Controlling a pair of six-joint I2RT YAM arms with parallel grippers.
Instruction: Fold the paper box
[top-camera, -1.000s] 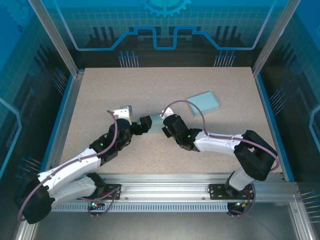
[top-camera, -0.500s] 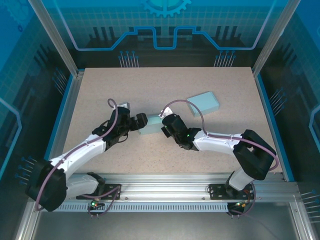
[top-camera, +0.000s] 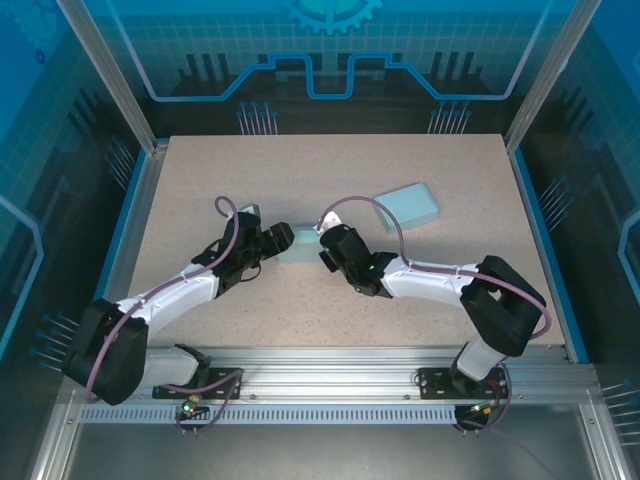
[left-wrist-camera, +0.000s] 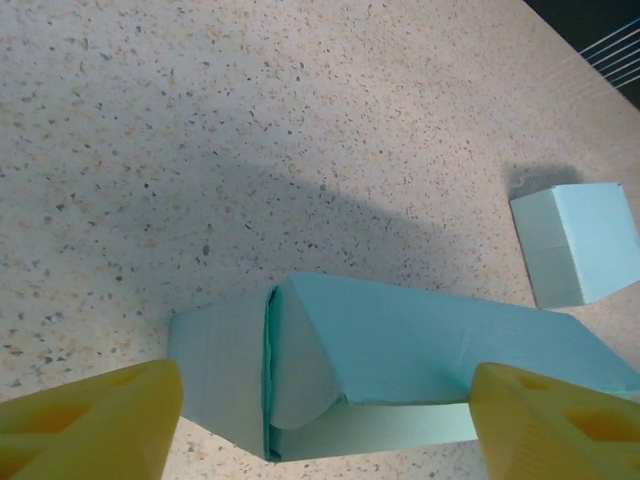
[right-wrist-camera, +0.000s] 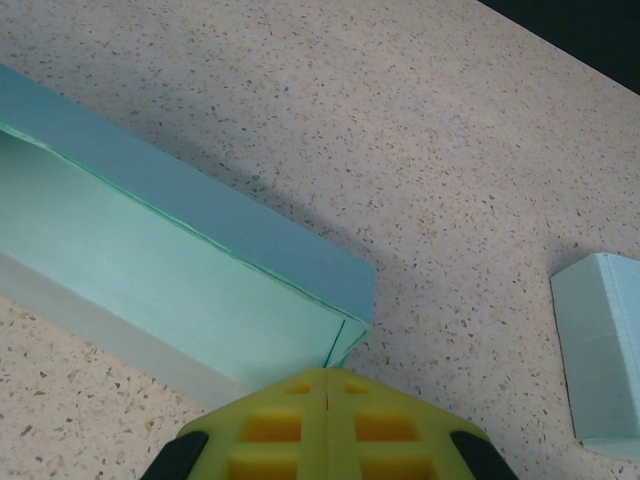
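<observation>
Because the left gripper (left-wrist-camera: 325, 400) stands wide open astride the paper box (left-wrist-camera: 420, 340) in the middle of the table (top-camera: 200, 180), touching nothing, and the right gripper (right-wrist-camera: 327, 425) is fully closed against the box's right end corner, a squeeze may crush the thin, smooth, pale-teal card or spring its loose end flap (left-wrist-camera: 300, 365). A second box (top-camera: 408, 204) lies far right.

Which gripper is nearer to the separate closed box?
Right. The right gripper sits left of the closed box; the left gripper is farther left, across the half-folded box.
</observation>
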